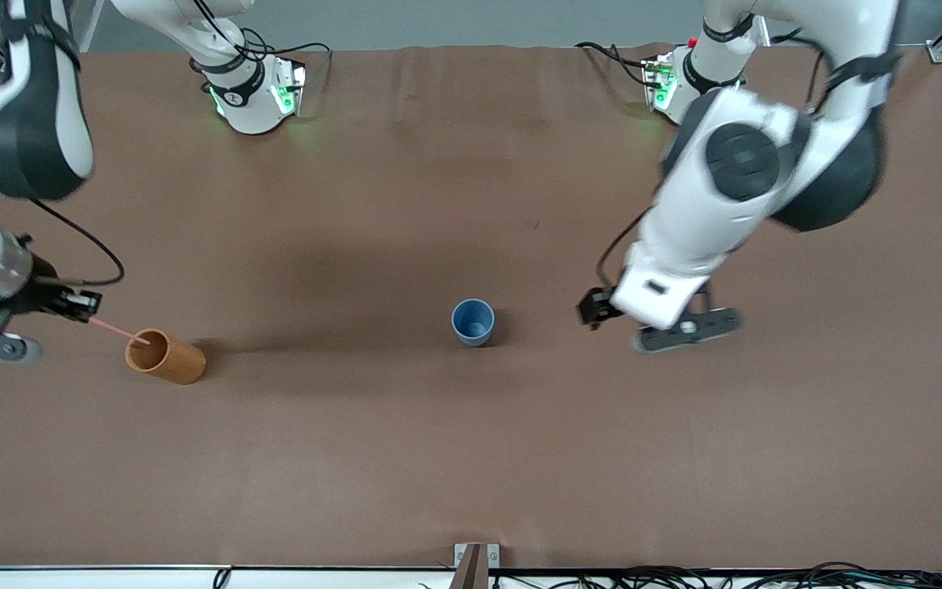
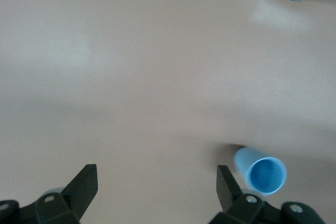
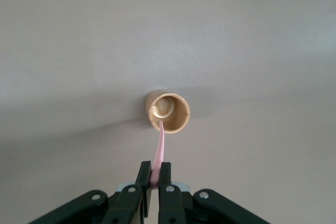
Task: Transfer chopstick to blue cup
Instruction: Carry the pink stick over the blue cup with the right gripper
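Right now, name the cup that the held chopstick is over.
The brown wooden cup, toward the right arm's end: the right gripper holds the chopstick over its mouth. The blue cup stands apart.

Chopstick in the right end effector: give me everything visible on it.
The chopstick is a single thin, straight, pale pink stick, smooth and plastic-looking, tapering to a point. The right end effector is shut on its thick end, holding it up off the table. It slants down toward the brown wooden cup, its tip within the cup's mouth in both views; whether it touches the rim cannot be told. Nothing else touches it. It is toward the right arm's end of the table, well away from the blue cup.
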You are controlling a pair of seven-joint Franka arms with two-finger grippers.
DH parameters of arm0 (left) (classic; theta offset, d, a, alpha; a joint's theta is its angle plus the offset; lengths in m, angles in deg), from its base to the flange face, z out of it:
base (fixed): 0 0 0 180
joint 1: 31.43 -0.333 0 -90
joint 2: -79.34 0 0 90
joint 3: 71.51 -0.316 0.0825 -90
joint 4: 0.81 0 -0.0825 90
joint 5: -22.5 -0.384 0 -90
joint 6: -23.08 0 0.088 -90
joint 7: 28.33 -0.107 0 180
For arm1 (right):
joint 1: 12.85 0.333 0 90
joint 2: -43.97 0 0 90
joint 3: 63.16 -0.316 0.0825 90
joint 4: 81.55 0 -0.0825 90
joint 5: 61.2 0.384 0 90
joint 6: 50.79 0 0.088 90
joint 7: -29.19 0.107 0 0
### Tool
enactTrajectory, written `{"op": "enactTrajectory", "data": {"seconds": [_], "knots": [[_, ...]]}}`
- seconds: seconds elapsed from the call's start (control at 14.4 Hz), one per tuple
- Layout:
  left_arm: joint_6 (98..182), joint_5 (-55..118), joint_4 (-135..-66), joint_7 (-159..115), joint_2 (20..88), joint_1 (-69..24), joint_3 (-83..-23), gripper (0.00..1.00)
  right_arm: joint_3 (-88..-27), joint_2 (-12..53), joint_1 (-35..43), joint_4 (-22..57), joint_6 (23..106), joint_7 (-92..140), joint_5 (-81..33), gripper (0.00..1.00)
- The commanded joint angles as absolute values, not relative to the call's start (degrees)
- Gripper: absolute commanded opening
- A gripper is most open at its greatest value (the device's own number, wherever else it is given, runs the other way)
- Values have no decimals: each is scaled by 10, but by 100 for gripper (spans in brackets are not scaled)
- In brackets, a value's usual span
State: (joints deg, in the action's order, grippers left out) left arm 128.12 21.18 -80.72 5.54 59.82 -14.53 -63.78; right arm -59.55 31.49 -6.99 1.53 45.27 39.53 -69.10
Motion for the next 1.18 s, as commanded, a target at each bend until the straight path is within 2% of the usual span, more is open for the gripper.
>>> {"op": "enactTrajectory", "data": {"seconds": [0.0,0.28,0.35,0.62,1.11], "knots": [[1259,240,-864,-66,664,-203,-632,100,-600,349,-54,4,444,403,-665,7],[1230,247,-936,-214,766,-274,-634,100,-600,363,29,-20,443,417,-651,7],[1213,247,-935,-241,782,-286,-634,100,-599,362,51,-27,444,448,-651,7],[1112,239,-895,-274,823,-289,-639,100,-597,356,155,-32,452,604,-655,6],[1109,243,-903,-275,833,-289,-640,100,-596,282,306,-39,555,837,-657,3]]}}
